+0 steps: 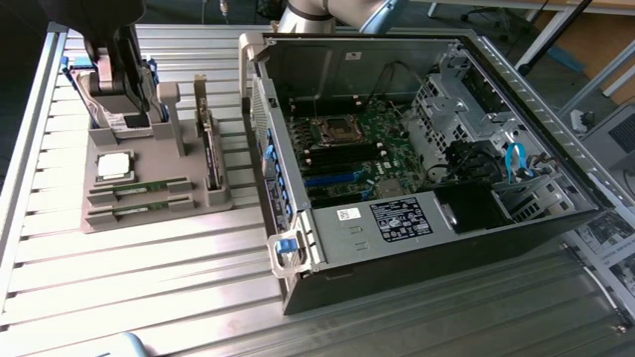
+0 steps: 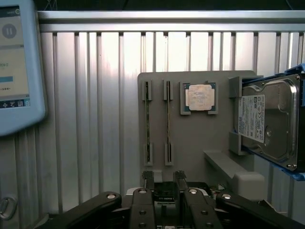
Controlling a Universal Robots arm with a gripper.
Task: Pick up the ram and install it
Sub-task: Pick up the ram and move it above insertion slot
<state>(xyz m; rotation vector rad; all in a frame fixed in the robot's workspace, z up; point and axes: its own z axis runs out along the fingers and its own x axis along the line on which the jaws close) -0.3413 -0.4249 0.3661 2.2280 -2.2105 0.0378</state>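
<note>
Hand (image 2: pixel 164 177) open, empty, over the edge of grey fixture (image 2: pixel 190 143) on ribbed worktop (image 2: pixel 86 119), ram (image 2: pixel 167 121) edge-up in fixture slot, second stick (image 2: pixel 147 121) just beside, processor (image 2: pixel 200 97) near.

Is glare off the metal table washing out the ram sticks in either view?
Exterior view: glare streaks the table beside the tray, but the ram sticks are not washed out. Wrist view: bright bands on the table slats; the ram sticks sit dark, edge-on in their slots; the processor reflects pale.
</note>
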